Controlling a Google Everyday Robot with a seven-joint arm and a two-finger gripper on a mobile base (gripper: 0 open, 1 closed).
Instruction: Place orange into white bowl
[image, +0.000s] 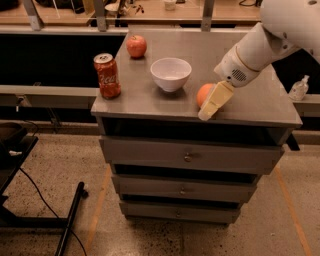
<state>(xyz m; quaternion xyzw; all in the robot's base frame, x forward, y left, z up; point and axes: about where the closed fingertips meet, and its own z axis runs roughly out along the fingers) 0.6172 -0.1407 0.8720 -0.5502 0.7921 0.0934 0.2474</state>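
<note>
The orange (203, 93) rests on the grey cabinet top (250, 100) near the front edge, right of centre. The white bowl (171, 74) stands upright just left of it and a little farther back, and looks empty. My gripper (212, 104) comes down from the white arm at the upper right. Its cream tip lies over the orange's right side and hides that part, still above the cabinet top at the front edge.
A red soda can (107, 75) stands at the front left corner of the top. A reddish apple (136, 46) sits at the back left. A small clear bottle (299, 89) stands on a ledge at the right. Drawers are below.
</note>
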